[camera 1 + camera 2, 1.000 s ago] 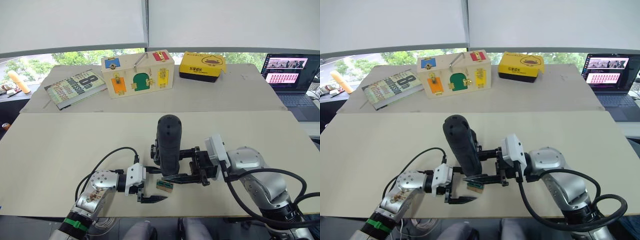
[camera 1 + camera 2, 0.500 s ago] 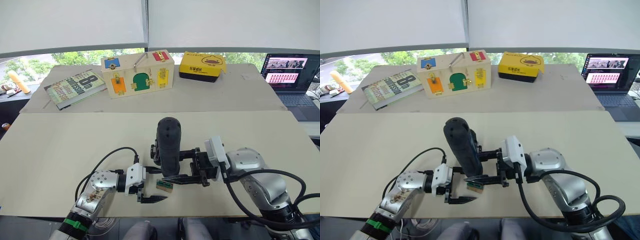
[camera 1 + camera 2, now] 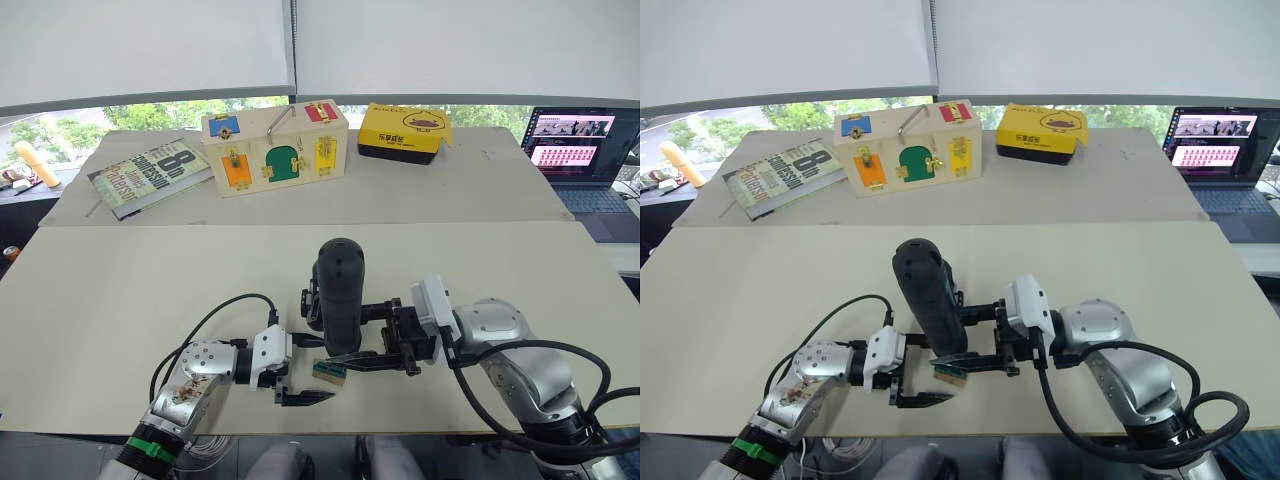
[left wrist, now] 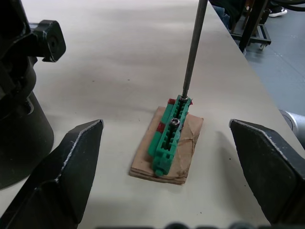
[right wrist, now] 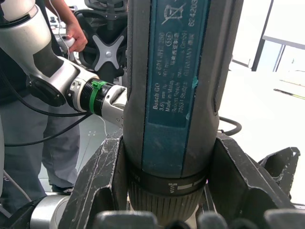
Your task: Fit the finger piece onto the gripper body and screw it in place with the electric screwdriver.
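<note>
The screwing step was judged to be in hand. The electric screwdriver [image 3: 337, 292], a thick dark cylinder with a matte casing, was held upright near the lower centre of the left eye view, clamped between the two black fingers of the right hand [image 3: 352, 341]; in the right wrist view its printed blue-grey label [image 5: 177, 76] was seen between those fingers. Its thin metal bit [image 4: 192, 47] was seen in the left wrist view coming down onto the end of a small green ribbed block [image 4: 170, 134], which lay on a tan cardboard-like pad on the pale, smooth desk [image 3: 120, 300]. A dark screw head [image 4: 175, 122] was seated in the block's groove, just beside the bit tip. The left hand [image 3: 294, 378] was set wide, its fingers either side of the block and apart from it. The gripper body [image 3: 314, 298] was in plain view to the left of the screwdriver. The finger piece could not be told apart. The next move was judged to call for the bit being centred on the screw.
</note>
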Motion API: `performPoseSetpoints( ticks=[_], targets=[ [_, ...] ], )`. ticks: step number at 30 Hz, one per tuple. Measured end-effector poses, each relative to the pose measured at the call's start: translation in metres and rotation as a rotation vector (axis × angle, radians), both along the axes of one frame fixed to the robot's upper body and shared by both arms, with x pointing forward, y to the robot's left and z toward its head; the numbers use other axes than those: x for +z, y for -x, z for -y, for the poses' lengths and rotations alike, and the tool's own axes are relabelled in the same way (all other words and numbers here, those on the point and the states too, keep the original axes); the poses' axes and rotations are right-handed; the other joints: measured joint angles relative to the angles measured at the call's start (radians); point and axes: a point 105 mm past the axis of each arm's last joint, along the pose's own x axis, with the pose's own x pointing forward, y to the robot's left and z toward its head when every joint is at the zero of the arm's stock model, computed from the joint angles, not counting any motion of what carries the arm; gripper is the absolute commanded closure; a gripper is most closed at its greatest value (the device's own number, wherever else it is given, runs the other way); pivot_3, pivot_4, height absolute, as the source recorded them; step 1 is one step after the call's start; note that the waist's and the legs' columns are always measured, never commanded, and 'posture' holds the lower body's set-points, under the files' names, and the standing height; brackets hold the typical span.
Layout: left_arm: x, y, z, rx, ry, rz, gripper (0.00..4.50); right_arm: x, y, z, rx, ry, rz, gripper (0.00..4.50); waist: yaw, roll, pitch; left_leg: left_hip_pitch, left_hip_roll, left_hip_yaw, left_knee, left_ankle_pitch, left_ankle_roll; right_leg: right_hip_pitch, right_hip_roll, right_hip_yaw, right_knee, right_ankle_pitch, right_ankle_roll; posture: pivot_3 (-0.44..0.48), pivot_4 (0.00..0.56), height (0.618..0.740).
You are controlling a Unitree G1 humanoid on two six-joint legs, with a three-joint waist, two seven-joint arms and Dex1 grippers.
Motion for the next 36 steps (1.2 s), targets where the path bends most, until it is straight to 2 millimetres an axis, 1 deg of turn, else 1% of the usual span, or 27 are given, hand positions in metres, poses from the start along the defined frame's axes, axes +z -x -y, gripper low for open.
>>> performPoseSetpoints(
  ticks=[27,36],
  targets=[
    [0.0006,-0.001,-0.002,0.011,0.005,0.001,0.0,-0.0007,0.0003,-0.0021,0.002,-0.002,0.009,2.59,-0.001,0.0,0.0,0.0,0.0,0.0,0.0,0.0,0.0,0.0,0.0,0.0,0.0,0.0,0.0,0.0,0.15,0.74],
    [0.0022,0.0009,-0.0072,0.02,0.026,-0.012,0.0,0.0056,-0.0005,-0.0031,0.012,-0.015,0.022,2.59,-0.008,-0.001,0.0,0.0,0.0,0.0,-0.001,0.0,0.0,-0.001,0.0,0.0,0.0,0.0,0.0,0.0,0.15,0.74]
  ],
)
